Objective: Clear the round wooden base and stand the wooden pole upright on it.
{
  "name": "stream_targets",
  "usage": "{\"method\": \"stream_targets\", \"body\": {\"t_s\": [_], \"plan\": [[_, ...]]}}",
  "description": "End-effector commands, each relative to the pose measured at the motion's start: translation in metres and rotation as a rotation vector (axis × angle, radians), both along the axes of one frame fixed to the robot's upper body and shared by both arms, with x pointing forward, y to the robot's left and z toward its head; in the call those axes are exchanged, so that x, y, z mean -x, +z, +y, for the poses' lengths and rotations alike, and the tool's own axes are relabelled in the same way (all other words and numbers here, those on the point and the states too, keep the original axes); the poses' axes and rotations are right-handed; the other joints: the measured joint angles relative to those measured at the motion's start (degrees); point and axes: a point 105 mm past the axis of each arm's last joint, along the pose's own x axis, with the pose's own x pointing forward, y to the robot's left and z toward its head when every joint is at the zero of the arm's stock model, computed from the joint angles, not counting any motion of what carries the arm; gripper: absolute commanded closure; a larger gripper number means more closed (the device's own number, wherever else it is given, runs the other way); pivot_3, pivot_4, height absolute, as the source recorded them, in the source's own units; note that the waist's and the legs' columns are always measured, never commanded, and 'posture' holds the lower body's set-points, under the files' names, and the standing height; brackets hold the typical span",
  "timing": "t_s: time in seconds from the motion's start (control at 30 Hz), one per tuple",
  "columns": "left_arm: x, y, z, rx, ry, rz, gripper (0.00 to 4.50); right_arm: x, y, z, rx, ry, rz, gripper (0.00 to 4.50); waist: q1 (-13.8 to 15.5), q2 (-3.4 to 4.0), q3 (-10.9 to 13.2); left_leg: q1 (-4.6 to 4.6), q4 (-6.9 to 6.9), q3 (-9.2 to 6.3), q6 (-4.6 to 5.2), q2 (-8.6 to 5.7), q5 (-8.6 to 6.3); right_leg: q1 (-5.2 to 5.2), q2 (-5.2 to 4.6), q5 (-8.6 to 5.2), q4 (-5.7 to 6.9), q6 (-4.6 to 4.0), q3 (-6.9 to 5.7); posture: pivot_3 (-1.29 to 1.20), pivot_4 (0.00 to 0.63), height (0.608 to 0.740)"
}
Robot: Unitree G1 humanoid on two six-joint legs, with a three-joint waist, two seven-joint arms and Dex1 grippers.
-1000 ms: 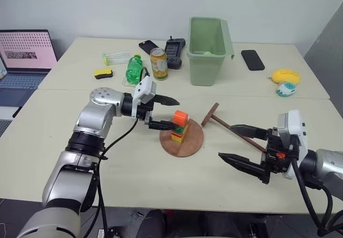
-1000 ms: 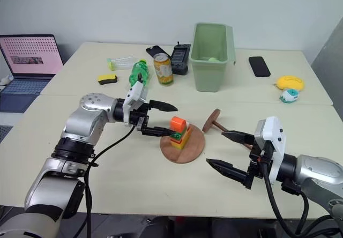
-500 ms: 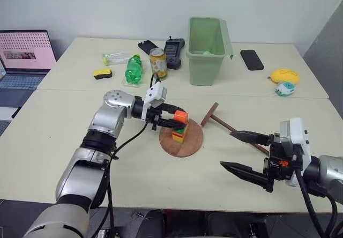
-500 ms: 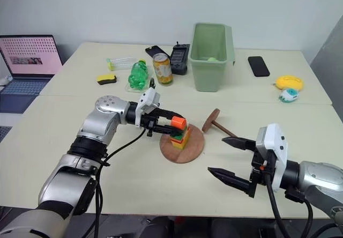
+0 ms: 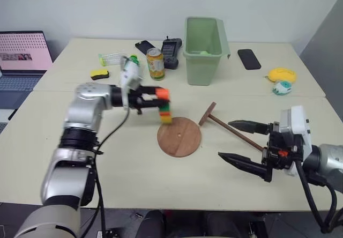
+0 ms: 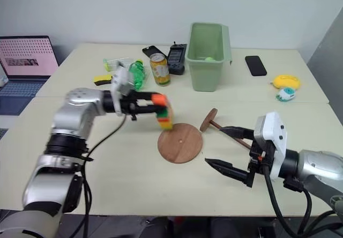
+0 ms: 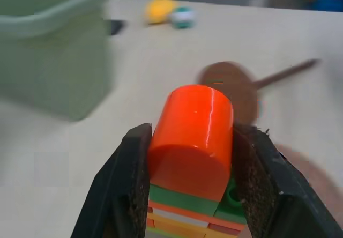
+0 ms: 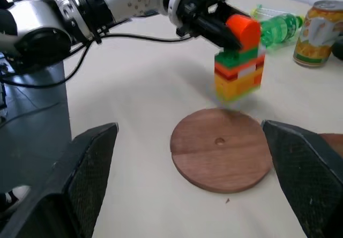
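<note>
Above round wooden base [image 5: 179,136], left fingers [image 7: 131,190] clamp block stack [image 5: 164,107]; right fingers [image 5: 244,144] spread, empty; no legible labels.

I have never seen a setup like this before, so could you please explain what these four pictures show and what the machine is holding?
It is a humanoid robot with two arms. Two pictures come from cameras on its head, looking down at a table; the other two come from cameras on its wrists. The left gripper is shut on a toy brick stack, clamping its orange top and holding it above the table beside the round wooden base, which is bare. The right gripper is open, and the wooden pole lies beside it. Further back sit a green bin, a can and phones.
</note>
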Motion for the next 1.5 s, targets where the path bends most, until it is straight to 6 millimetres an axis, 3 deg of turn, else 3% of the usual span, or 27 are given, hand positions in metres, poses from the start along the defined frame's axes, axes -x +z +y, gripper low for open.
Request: {"method": "stream_targets", "body": {"t_s": [0.03, 0.07, 0.13, 0.17, 0.23, 0.37, 0.6, 0.67, 0.77, 1.0, 1.1, 1.27, 1.5], "plan": [[-0.015, 0.015, 0.064, 0.037, 0.355, -0.108, 2.7, -0.007, 0.005, 0.009, 0.023, 0.055, -0.065, 0.0, 0.29, 0.0, 0.0, -0.04, 0.01, -0.02, 0.0, -0.01, 0.0, -0.04, -0.02, 0.0, 0.0, 0.01, -0.02, 0.0, 0.15, 0.74], [-0.016, 0.016, 0.076, 0.049, 0.417, -0.118, 2.7, -0.009, 0.005, 0.012, 0.024, 0.069, -0.074, 0.0, 0.41, -0.01, 0.01, -0.06, 0.01, 0.0, 0.0, -0.02, 0.0, -0.06, -0.03, 0.0, -0.01, 0.01, -0.01, 0.0, 0.15, 0.74], [-0.01, 0.008, 0.142, 0.124, 0.732, -0.114, 2.7, -0.014, 0.011, 0.026, 0.009, 0.149, -0.122, 0.0, 0.4, -0.07, 0.03, -0.14, 0.03, 0.01, -0.01, -0.08, 0.0, -0.12, -0.11, 0.0, -0.01, 0.01, -0.02, 0.0, 0.15, 0.74], [-0.005, 0.002, 0.162, 0.149, 0.823, -0.104, 2.71, -0.016, 0.013, 0.032, 0.007, 0.177, -0.137, 0.0, 0.25, -0.07, 0.03, -0.14, 0.05, 0.04, -0.01, -0.06, 0.0, -0.18, -0.14, 0.0, 0.03, 0.01, 0.02, 0.0, 0.15, 0.74], [0.001, -0.006, 0.18, 0.172, 0.916, -0.092, 2.71, -0.02, 0.013, 0.037, 0.019, 0.207, -0.144, 0.0, -0.05, -0.07, 0.03, -0.16, 0.03, 0.1, 0.0, -0.01, 0.0, -0.31, -0.25, 0.0, 0.09, 0.01, 0.11, 0.0, 0.15, 0.74], [0.008, -0.024, 0.196, 0.187, 0.999, -0.054, 2.71, -0.024, 0.011, 0.042, 0.043, 0.249, -0.133, 0.0, 0.88, -0.12, 0.03, -0.36, 0.04, -0.03, -0.03, 0.0, 0.01, -0.45, -0.27, 0.0, 0.1, 0.01, -0.08, 0.0, 0.15, 0.74], [0.011, -0.034, 0.205, 0.174, 1.058, -0.054, 2.73, -0.027, 0.009, 0.046, 0.066, 0.286, -0.116, 0.0, 1.08, -0.21, -0.01, -0.45, 0.13, -0.03, -0.04, -0.08, 0.02, -0.45, -0.37, 0.0, 0.13, 0.01, -0.08, 0.0, 0.15, 0.74], [0.012, -0.035, 0.21, 0.197, 1.09, -0.048, 2.03, -0.026, 0.011, 0.047, 0.059, 0.295, -0.126, 0.0, 0.92, -0.21, -0.01, -0.45, 0.12, -0.03, -0.03, -0.07, 0.02, -0.48, -0.37, 0.0, 0.14, 0.01, -0.08, 0.0, 0.15, 0.74], [0.012, -0.036, 0.21, 0.205, 1.082, -0.043, 1.34, -0.026, 0.013, 0.046, 0.05, 0.293, -0.135, 0.0, 0.54, -0.21, -0.01, -0.45, 0.12, -0.01, -0.03, -0.07, 0.01, -0.48, -0.36, 0.0, 0.15, 0.01, -0.08, 0.0, 0.15, 0.74], [0.016, -0.036, 0.209, 0.207, 1.075, -0.054, 0.12, -0.027, 0.014, 0.046, 0.045, 0.292, -0.143, 0.0, 0.38, -0.21, -0.01, -0.45, 0.11, -0.01, -0.03, -0.03, 0.01, -0.49, -0.35, 0.0, 0.16, 0.01, -0.08, 0.0, 0.15, 0.74], [0.019, -0.029, 0.198, 0.215, 0.992, -0.083, 0.05, -0.033, 0.019, 0.046, 0.027, 0.258, -0.167, 0.0, 0.33, -0.2, -0.01, -0.45, 0.11, -0.01, -0.03, -0.01, 0.01, -0.49, -0.36, 0.0, 0.16, 0.01, -0.06, 0.0, 0.15, 0.74], [0.032, -0.016, 0.203, 0.226, 1.002, -0.153, 0.05, -0.039, 0.032, 0.045, -0.028, 0.232, -0.204, 0.0, 0.37, -0.2, -0.01, -0.45, 0.1, -0.05, -0.04, 0.01, 0.02, -0.5, -0.36, 0.01, 0.16, 0.0, -0.04, 0.0, 0.15, 0.74], [0.052, 0.022, 0.202, 0.184, 0.998, -0.334, 0.05, -0.043, 0.041, 0.035, -0.036, 0.182, -0.228, 0.0, 0.51, -0.2, -0.01, -0.45, 0.09, -0.05, -0.04, 0.0, 0.01, -0.49, -0.4, 0.01, 0.15, 0.0, 0.02, 0.0, 0.15, 0.74]]}}
